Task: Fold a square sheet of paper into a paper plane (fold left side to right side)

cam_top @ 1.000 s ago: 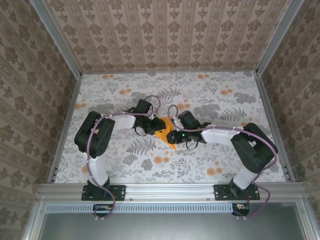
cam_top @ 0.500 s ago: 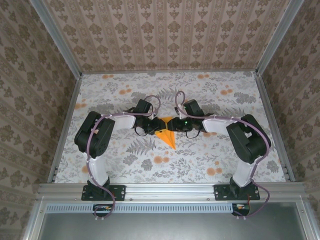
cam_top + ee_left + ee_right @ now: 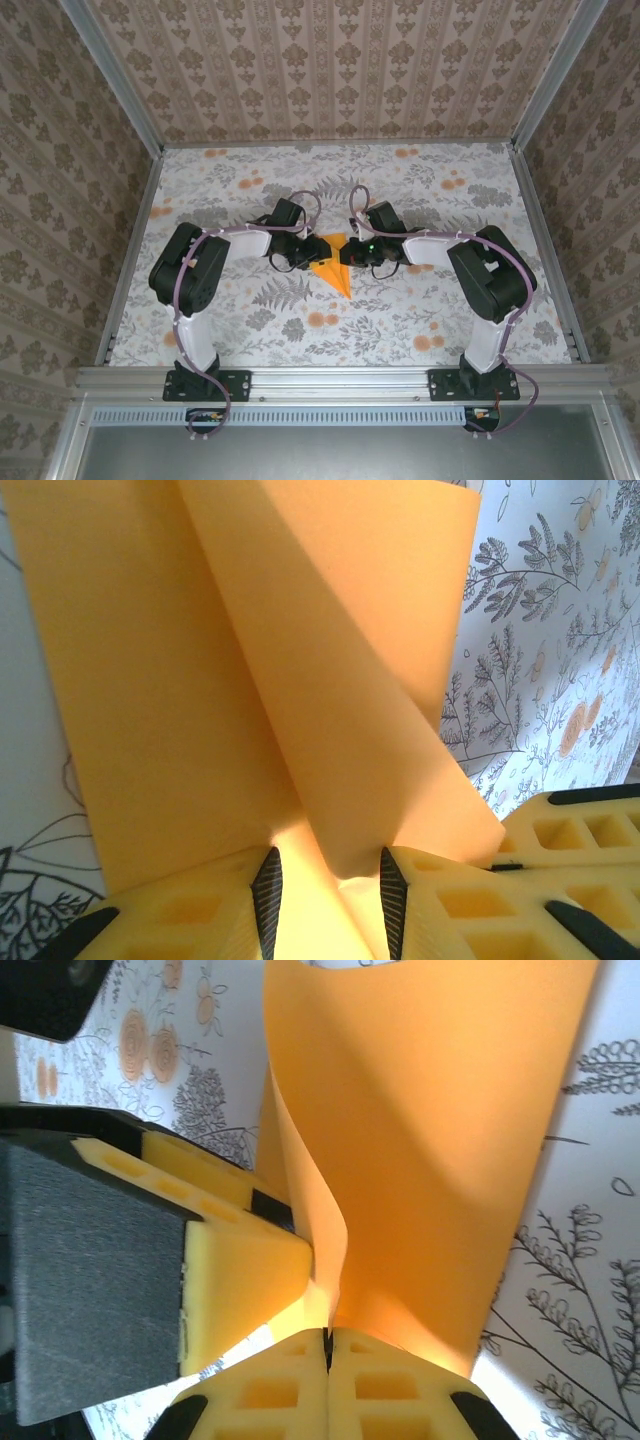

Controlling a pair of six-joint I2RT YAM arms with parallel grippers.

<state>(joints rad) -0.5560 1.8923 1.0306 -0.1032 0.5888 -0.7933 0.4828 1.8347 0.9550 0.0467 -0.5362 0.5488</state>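
Right wrist view: your right claw [image 3: 327, 1345] pinches the paper plane [image 3: 430, 1160] tight; your left claw [image 3: 328, 880] is open around it.

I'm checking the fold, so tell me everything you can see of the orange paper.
The orange paper is thin and plain, partly folded, with a point toward the arm bases. It lies mid-table on the floral cloth between both grippers. One flap curls up off the surface. The right gripper pinches its edge shut; the left gripper straddles a raised fold, fingers apart.
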